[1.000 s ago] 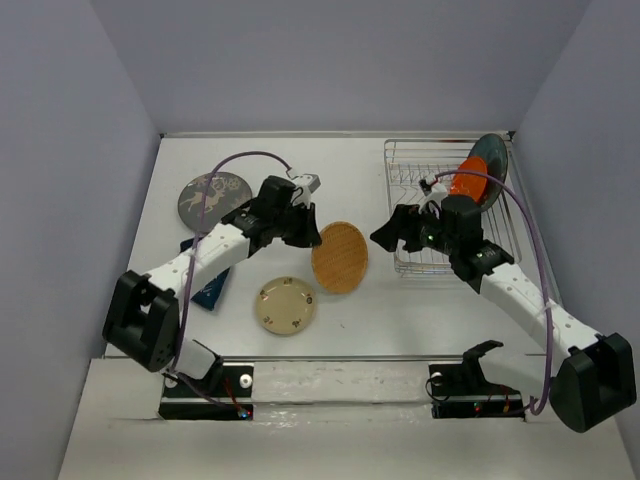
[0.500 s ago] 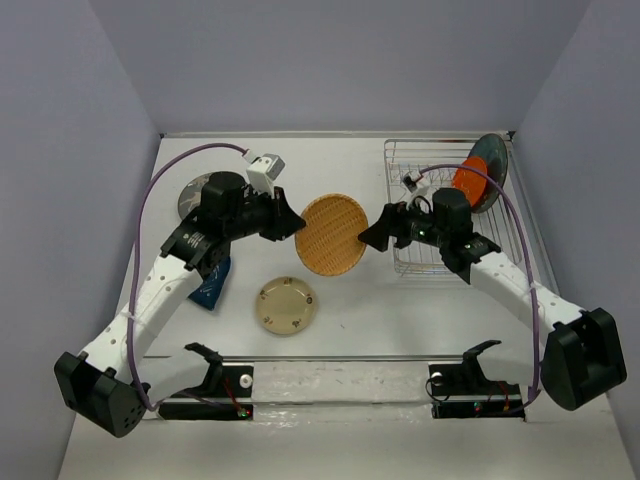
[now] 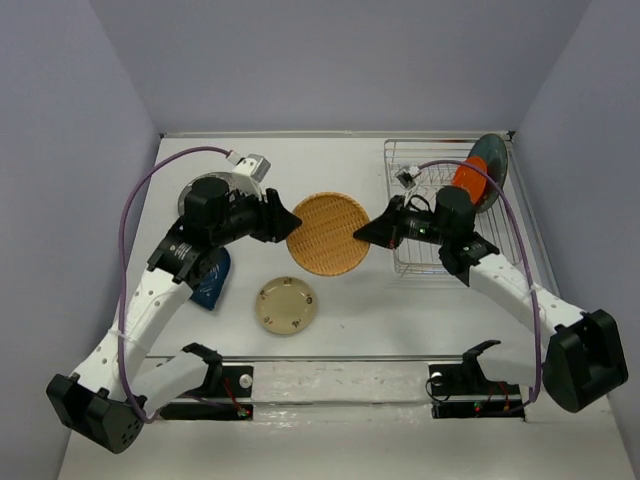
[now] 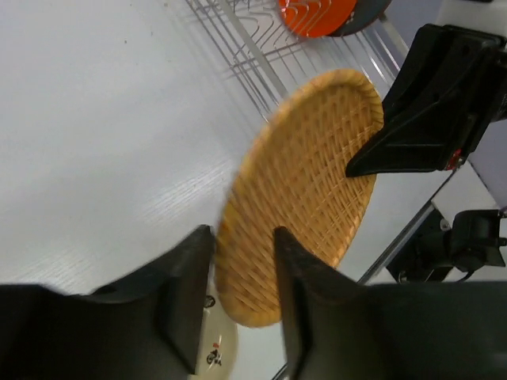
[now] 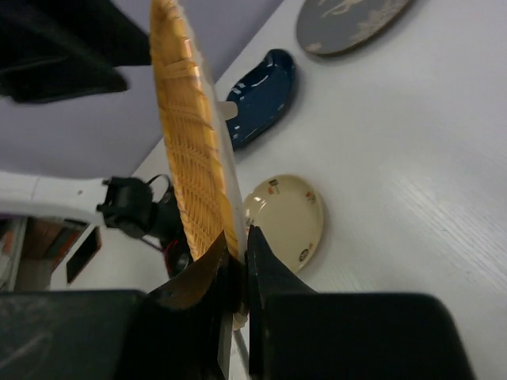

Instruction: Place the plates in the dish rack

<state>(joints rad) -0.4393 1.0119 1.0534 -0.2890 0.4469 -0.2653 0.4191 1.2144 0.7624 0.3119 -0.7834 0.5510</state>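
The tan wicker plate (image 3: 328,233) hangs on edge above the table's middle, between my two grippers. My right gripper (image 5: 242,245) is shut on its right rim. My left gripper (image 4: 242,285) is open, and the plate's left rim (image 4: 301,182) still sits loosely between the spread fingers. The orange plate (image 3: 468,178) and the dark teal plate (image 3: 492,160) stand in the dish rack (image 3: 420,160) at the back right. On the table lie the cream spotted plate (image 3: 286,305), the dark blue plate (image 3: 212,275) and the grey deer plate (image 5: 348,20), which my left arm partly hides from above.
The rack's near rows of prongs (image 4: 245,47) stand just right of the wicker plate. Grey walls close the table on the left, back and right. Both arm bases and their mounts line the near edge.
The left arm raised the wicker plate and moved it slightly left and back. The right gripper closed on the plate's rim, and the left jaws have opened.
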